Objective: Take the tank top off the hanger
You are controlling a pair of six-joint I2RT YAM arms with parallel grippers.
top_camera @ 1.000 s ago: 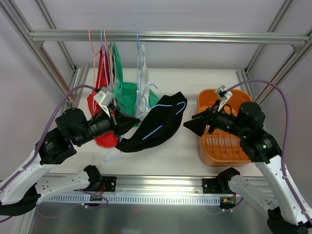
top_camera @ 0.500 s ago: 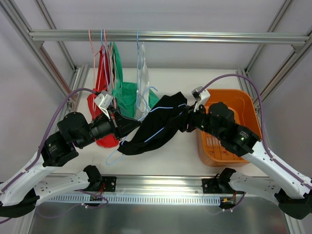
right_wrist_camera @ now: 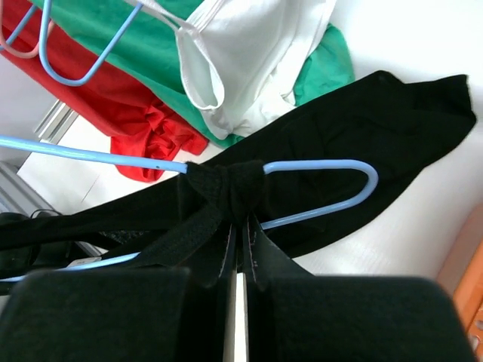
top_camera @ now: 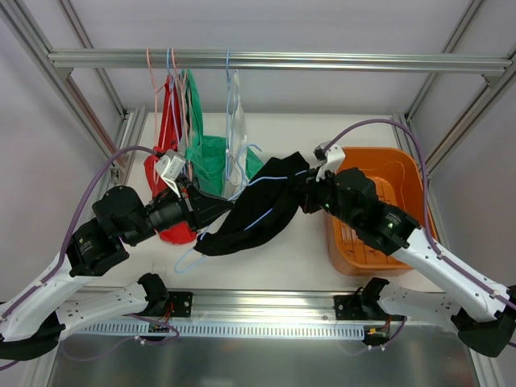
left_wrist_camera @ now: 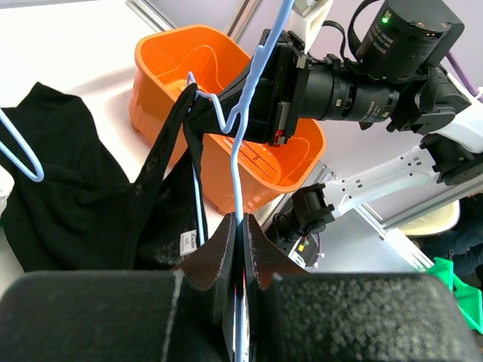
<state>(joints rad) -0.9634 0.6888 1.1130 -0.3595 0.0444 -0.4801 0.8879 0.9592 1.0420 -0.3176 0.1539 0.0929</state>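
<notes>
Tank top [top_camera: 256, 214], black fabric, was strung on a light-blue thin hanger [right_wrist_camera: 321, 163] and held between the two arms over the white worktop [top_camera: 298, 246], near the middle of the overhead view and just left of the orange plastic basket [top_camera: 401, 171]. One strap was bunched into a knot-like wad around the hanger's straight bar, beside its rounded end. The body of the garment sagged down and to the left; whether it touched the worktop could not be told. The left tool [left_wrist_camera: 240, 225] was clenched on the hanger's thin blue shaft, fingers pressed together with the shaft running up between them. The right tool [right_wrist_camera: 240, 230] was clenched on the bunched strap of the tank top directly beneath the hanger bar, fingertips buried in the black cloth. The left wrist view showed that strap pulled taut from the hanger toward the right tool, with a small white label on the fabric. Behind, a red cloth garment [top_camera: 167, 173], a green cloth garment [top_camera: 211, 153] and a white cloth garment [top_camera: 236, 121] hung close together from the silver aluminium rail [top_camera: 339, 61], left of centre.
</notes>
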